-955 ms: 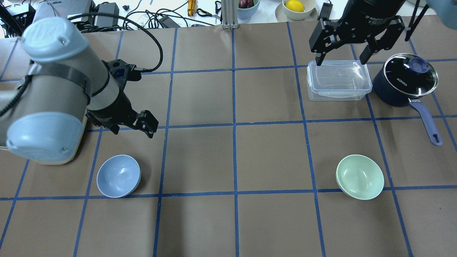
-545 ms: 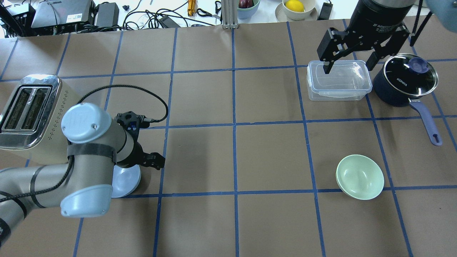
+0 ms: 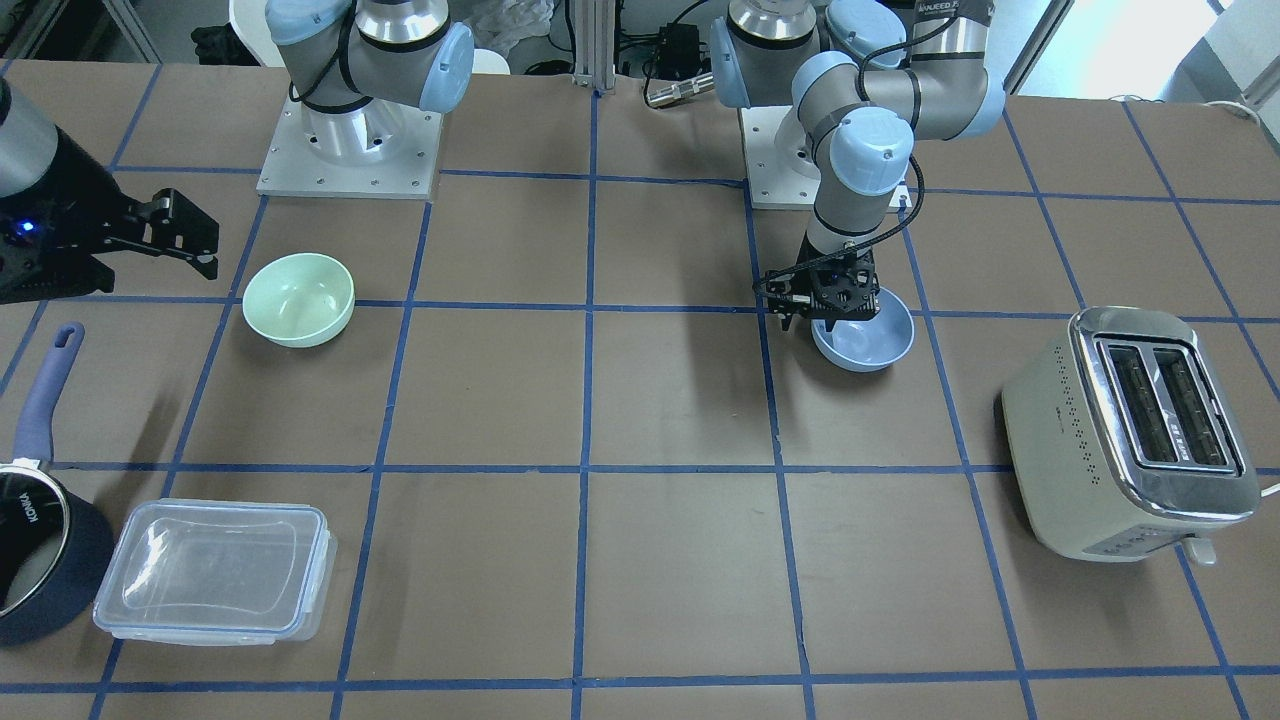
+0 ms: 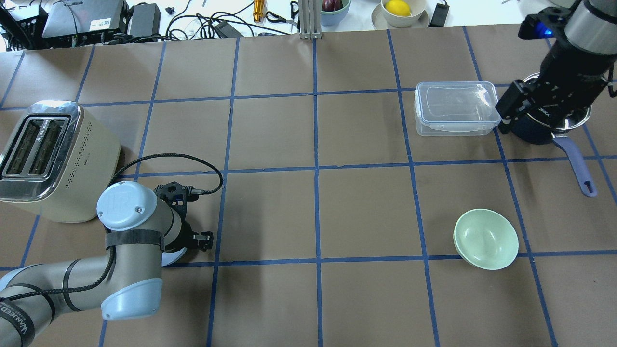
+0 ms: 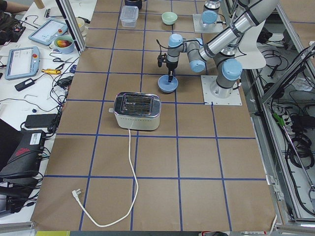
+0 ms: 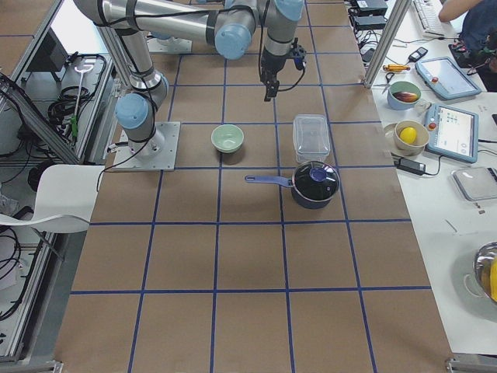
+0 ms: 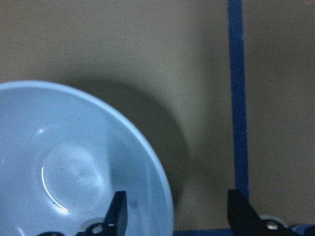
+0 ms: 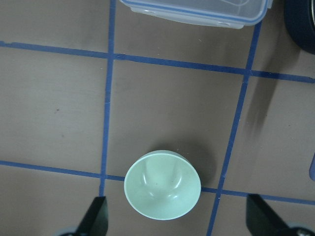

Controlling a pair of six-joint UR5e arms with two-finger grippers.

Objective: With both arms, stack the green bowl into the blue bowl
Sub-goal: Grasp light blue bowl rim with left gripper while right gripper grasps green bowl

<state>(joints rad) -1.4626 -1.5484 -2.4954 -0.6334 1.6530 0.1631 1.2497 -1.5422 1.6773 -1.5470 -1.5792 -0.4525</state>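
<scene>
Brown worktop [image 4: 270, 212]; left pincer [image 3: 830, 308] open astride blue bowl [image 7: 74, 167] rim, skewed pinch might flip it. Right pincer [image 3: 190, 235] open too.

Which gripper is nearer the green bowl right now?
Right. The right gripper hangs open, high up by the saucepan; the left gripper is across the table, open astride the blue bowl rim.
</scene>
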